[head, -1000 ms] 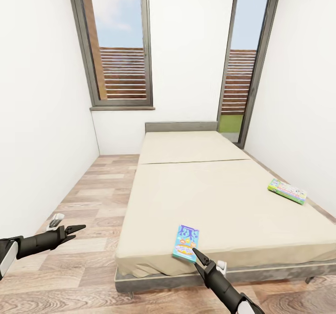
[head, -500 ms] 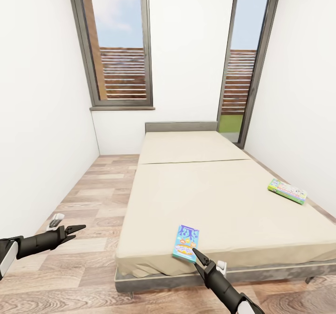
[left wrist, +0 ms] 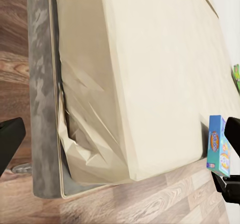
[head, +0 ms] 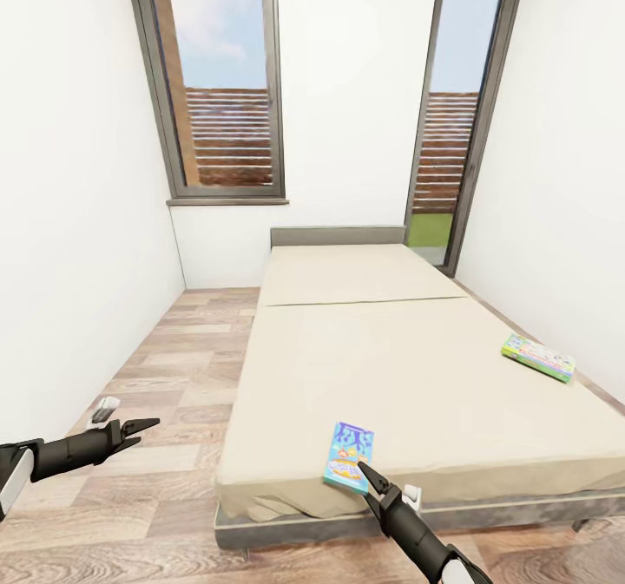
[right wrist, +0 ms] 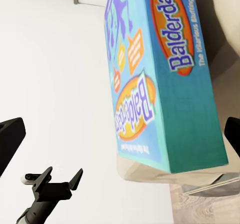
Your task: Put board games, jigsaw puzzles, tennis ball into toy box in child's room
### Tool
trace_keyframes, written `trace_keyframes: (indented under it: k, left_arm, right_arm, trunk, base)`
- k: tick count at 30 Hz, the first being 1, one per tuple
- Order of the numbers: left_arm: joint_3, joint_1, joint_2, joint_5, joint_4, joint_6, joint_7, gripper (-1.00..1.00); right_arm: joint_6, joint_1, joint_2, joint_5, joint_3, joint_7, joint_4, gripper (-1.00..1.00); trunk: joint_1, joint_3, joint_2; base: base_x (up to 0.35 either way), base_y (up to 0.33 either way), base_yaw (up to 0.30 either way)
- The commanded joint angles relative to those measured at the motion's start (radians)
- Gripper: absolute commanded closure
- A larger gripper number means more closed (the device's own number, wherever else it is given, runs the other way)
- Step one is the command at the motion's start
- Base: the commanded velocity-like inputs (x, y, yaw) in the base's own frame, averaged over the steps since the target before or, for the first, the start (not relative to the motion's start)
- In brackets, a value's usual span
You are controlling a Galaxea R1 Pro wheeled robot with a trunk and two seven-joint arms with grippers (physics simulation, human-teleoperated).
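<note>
I'm looking down a narrow room with white walls (head: 78, 246), two tall windows (head: 221, 81) at the far end and a wood floor (head: 165, 367) along my left. The bed (head: 408, 376) takes up most of the middle and right of the head view, its beige cover running from the grey headboard (head: 337, 235) under the windows down to the foot edge near me, where the sheet bunches in creases at the corner over the grey frame (left wrist: 42, 94). Two of the board games lie on it. The blue board game (head: 348, 456) sits flat close to the foot edge, just ahead of my right arm; in the right wrist view it fills the frame (right wrist: 160, 84) with "Balderdash" printed on its lid and side. The green board game (head: 537, 357) lies flat well apart from it, near the bed's right edge, about halfway up. My right gripper (head: 373, 482) hangs just short of the blue box, its tip almost at the box's near corner, fingers spread apart and holding nothing; I cannot tell whether it touches the box. My left gripper (head: 139, 429) is out over the floor to the left of the bed, well away from both games, fingers parted and empty. From the left wrist I see the blue box (left wrist: 218, 147) at the foot edge, beside the right arm's dark tip.
</note>
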Motion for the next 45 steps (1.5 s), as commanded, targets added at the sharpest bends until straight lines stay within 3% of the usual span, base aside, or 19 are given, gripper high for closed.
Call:
trace_keyframes:
  k: [1,19,30,45]
  left_arm:
    - [0.001,-0.001,0.000,0.003,0.000,0.007,-0.001,-1.00]
    - [0.001,-0.001,0.000,0.003,0.000,0.007,-0.001,-1.00]
    - [0.001,-0.001,0.000,0.003,0.000,0.007,-0.001,-1.00]
    - [0.001,-0.001,0.000,0.003,0.000,0.007,-0.001,-1.00]
  right_arm:
    - [0.008,-0.001,0.001,-0.002,-0.005,0.002,0.000,-1.00]
    - [0.010,-0.002,0.001,-0.002,-0.005,0.000,0.000,-1.00]
    - [0.014,-0.004,0.001,-0.002,-0.005,-0.054,0.001,-1.00]
    - [0.015,-0.004,0.001,-0.002,-0.005,-0.063,0.001,-1.00]
  trunk:
    - [0.000,-0.001,0.000]
    - [0.000,-0.001,0.000]
    - [0.000,-0.001,0.000]
    - [0.000,-0.001,0.000]
  base:
    - [0.024,0.007,0.000]
    - [0.004,0.001,0.000]
    - [0.000,0.000,0.000]
    - [0.000,0.000,0.000]
